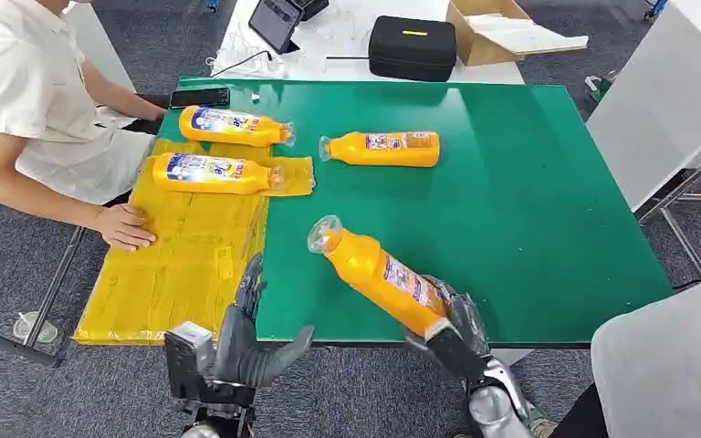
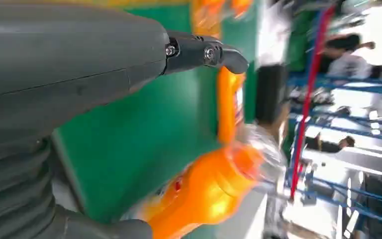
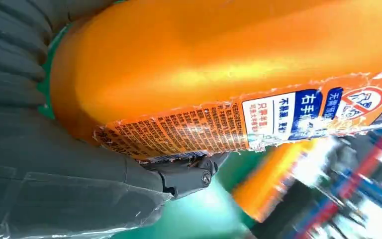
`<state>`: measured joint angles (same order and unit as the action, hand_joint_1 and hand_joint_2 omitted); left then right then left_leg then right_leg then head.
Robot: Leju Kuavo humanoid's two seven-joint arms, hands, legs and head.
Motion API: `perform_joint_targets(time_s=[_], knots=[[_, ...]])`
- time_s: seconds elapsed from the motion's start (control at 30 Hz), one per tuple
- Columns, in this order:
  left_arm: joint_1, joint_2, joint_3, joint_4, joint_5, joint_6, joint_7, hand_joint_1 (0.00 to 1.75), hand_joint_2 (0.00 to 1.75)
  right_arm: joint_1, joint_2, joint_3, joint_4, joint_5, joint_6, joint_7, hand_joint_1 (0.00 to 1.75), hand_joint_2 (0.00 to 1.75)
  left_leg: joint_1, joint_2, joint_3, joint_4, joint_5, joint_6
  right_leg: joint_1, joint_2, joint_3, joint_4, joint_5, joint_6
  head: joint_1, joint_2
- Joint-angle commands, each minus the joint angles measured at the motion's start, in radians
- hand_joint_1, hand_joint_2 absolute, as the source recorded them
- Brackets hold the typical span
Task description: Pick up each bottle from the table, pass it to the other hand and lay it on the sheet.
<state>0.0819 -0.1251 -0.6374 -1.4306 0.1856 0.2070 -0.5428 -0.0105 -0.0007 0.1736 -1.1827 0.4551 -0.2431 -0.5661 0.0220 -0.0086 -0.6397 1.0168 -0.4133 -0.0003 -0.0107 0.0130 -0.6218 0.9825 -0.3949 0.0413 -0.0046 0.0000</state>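
Four orange bottles counted. My right hand (image 1: 447, 324) grips one bottle (image 1: 379, 274) by its base, lower centre of the frame, tilted, cap toward upper left, above the green table (image 1: 529, 201). My left hand (image 1: 246, 342) is spread, holding nothing, lower left. Two bottles (image 1: 210, 172) lie on the yellow sheet (image 1: 178, 265), upper left; one bottle (image 1: 388, 148) on the table, upper centre.

A glossy orange plastic bottle (image 3: 219, 64) with a torn-edged printed label lies in the right hand (image 3: 69, 169), whose grey finger (image 3: 186, 177) presses against the label's lower edge. Beyond it show the green tabletop (image 3: 199, 211) and a blurred second orange bottle (image 3: 268, 179).
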Motion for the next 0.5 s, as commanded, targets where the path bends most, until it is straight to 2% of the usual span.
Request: perform_joint_targets(time_s=[0.03,0.27,0.3,0.33,0.37,0.4,0.5], knots=[[-0.006,0.056,0.005,-0.03,0.038,-0.06,0.012,0.0,1.75,0.011,0.076,0.04,-0.124,-0.06,-0.015,-0.045,1.75,1.75,-0.001,0.003,0.004,0.0,-0.002,0.001,0.0,0.001,0.003,0.001,-0.001,-0.001,0.0,0.0],[-0.019,0.03,0.046,0.009,0.035,0.009,-0.004,0.0,1.75,0.018,0.101,0.132,-0.11,-0.095,-0.05,-0.069,1.75,1.75,-0.001,0.001,0.002,-0.001,-0.001,0.0,0.0,0.0,0.002,-0.001,-0.001,-0.001,0.001,0.0],[-0.022,0.028,0.046,0.013,0.051,-0.012,-0.006,0.0,1.75,0.011,0.094,0.142,-0.109,-0.1,-0.04,-0.064,1.75,1.75,-0.001,0.002,0.004,-0.001,-0.002,0.001,0.0,0.0,0.003,0.0,-0.002,-0.002,0.0,0.0],[-0.024,0.031,0.044,0.007,0.161,-0.142,0.012,0.0,1.75,-0.01,0.077,0.164,-0.084,-0.101,0.003,-0.025,1.75,1.75,-0.001,0.002,0.003,-0.001,-0.001,0.001,0.0,0.0,0.002,0.0,-0.001,-0.001,0.0,0.0],[-0.021,0.033,0.046,0.002,0.205,-0.199,0.026,0.0,1.75,-0.038,0.043,0.199,-0.041,-0.093,0.097,0.07,1.75,1.75,-0.001,0.001,0.002,-0.001,-0.001,0.001,0.0,0.0,0.001,0.0,-0.001,-0.001,0.0,0.0],[-0.018,0.031,0.048,-0.015,0.231,-0.252,0.014,0.0,1.75,-0.06,0.033,0.213,-0.004,-0.04,0.053,-0.001,1.75,1.75,-0.001,0.003,0.004,-0.001,-0.002,0.001,0.0,0.001,0.003,-0.001,-0.001,-0.001,0.0,0.0],[-0.021,0.021,0.056,-0.034,0.248,-0.292,0.016,0.0,1.75,-0.108,0.026,0.249,0.065,-0.023,0.116,0.022,1.75,1.75,-0.001,0.004,0.005,-0.001,-0.001,0.002,0.0,0.002,0.003,-0.001,0.0,-0.001,0.0,0.0]])
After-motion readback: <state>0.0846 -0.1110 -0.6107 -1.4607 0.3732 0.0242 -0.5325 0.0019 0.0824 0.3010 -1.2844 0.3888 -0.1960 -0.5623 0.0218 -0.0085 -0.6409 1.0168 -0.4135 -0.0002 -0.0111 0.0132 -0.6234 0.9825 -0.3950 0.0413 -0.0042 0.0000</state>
